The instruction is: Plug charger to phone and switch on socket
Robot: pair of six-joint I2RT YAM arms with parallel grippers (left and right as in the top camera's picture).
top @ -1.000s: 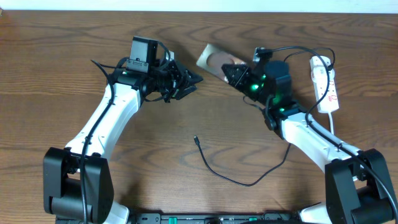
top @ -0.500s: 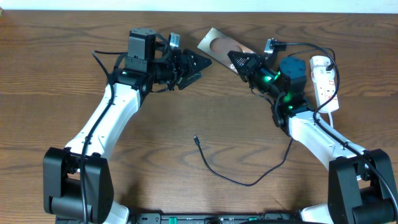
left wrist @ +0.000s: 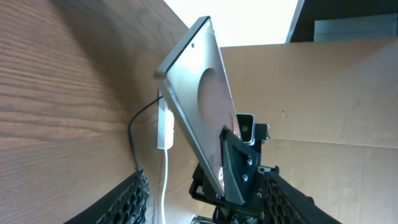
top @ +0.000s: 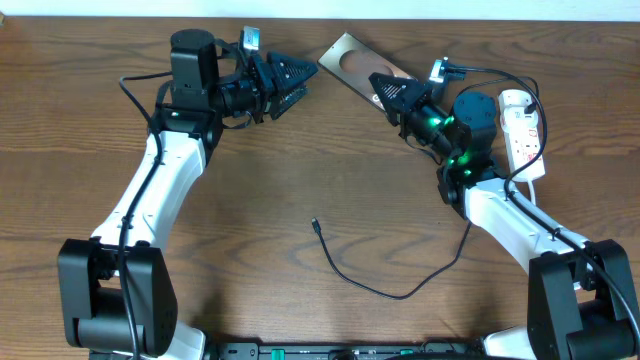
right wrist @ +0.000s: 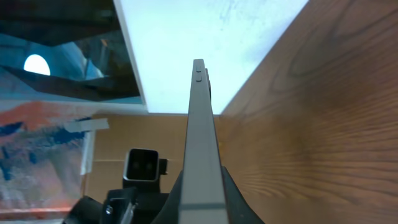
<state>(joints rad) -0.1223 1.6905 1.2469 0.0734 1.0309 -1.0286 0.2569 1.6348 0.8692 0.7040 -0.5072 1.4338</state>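
Brown wood tabletop point(top: 300, 170), white wall point(top: 500, 8) beyond. My right end effector point(top: 386, 88): clamped on phone point(top: 350, 62). My left end effector point(top: 306, 72): spread, empty, drawn farther from phone than before.

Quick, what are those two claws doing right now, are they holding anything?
The left gripper is open and holds nothing.
The right gripper is closed on the phone.

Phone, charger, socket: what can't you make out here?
Port on the phone: in overhead the right gripper covers one end; right wrist shows only a thin edge.
Switch position on the socket: too small in overhead.
Far end of the charger: runs under the right arm in overhead.
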